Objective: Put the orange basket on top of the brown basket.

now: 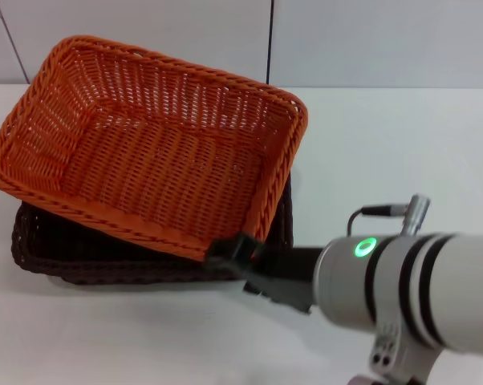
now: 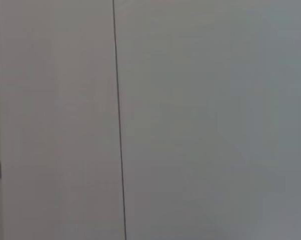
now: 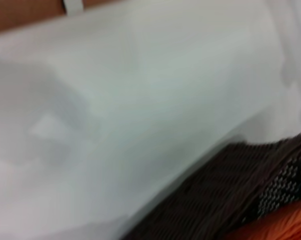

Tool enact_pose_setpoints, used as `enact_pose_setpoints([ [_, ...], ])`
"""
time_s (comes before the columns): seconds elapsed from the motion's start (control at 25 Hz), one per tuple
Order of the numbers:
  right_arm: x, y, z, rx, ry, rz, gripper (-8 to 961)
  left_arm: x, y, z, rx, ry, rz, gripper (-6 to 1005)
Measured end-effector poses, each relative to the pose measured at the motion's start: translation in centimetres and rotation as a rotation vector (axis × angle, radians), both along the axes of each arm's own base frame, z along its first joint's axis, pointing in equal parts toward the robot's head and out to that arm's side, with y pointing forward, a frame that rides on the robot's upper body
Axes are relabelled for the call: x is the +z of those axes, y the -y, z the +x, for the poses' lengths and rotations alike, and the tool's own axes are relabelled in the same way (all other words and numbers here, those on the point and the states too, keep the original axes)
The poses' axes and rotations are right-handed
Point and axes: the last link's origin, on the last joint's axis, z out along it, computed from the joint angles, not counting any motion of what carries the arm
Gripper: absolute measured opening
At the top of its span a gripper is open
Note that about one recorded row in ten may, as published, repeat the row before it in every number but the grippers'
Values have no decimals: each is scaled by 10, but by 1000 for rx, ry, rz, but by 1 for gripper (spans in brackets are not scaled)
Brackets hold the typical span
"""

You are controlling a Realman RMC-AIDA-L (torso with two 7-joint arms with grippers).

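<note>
We found the bright orange rectangular woven wicker basket sitting tilted over the dark brown rectangular woven wicker basket, which lay flat on the white counter. The orange basket's far-left side rode high, while its near rim dipped toward the brown basket's near-right corner, so it was above but, as we judged it, not yet settled squarely. The right claw was part open and moving by the orange basket's braided near rim at that low corner, not holding it. In the right wrist view we saw brown weave with a sliver of orange beside it. The left arm was out of sight, its wrist camera facing only a blank wall.
</note>
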Motion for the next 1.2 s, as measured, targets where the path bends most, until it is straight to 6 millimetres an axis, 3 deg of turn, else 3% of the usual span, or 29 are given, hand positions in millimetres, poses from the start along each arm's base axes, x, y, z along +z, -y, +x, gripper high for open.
enact_pose_setpoints([
  [0.12,-8,5,-10,-63,-112,2,578,1,3,0,-5,-5,7,642],
  [0.24,-12,-13,-23,-222,-391,72,578,1,10,-1,-4,-3,20,642],
  [0.32,-4,-30,-27,-364,-625,121,578,2,14,-3,-5,6,30,642],
  [0.44,29,-56,-22,-617,-1067,190,578,5,21,-4,-12,5,54,642],
  [0.56,64,-82,18,-762,-1466,299,578,7,27,-5,-16,-2,73,642],
  [0.64,88,-97,61,-805,-1719,401,578,7,31,-5,-20,0,80,642],
  [0.8,105,-108,149,-877,-2047,599,578,5,35,-6,-22,2,73,642],
  [0.96,110,-106,216,-871,-2316,727,578,4,37,-6,-29,4,74,642],
  [1.08,109,-108,245,-866,-2364,810,578,5,38,-7,-27,10,76,642],
  [1.2,106,-111,252,-889,-2353,846,578,5,39,-8,-27,12,77,642],
])
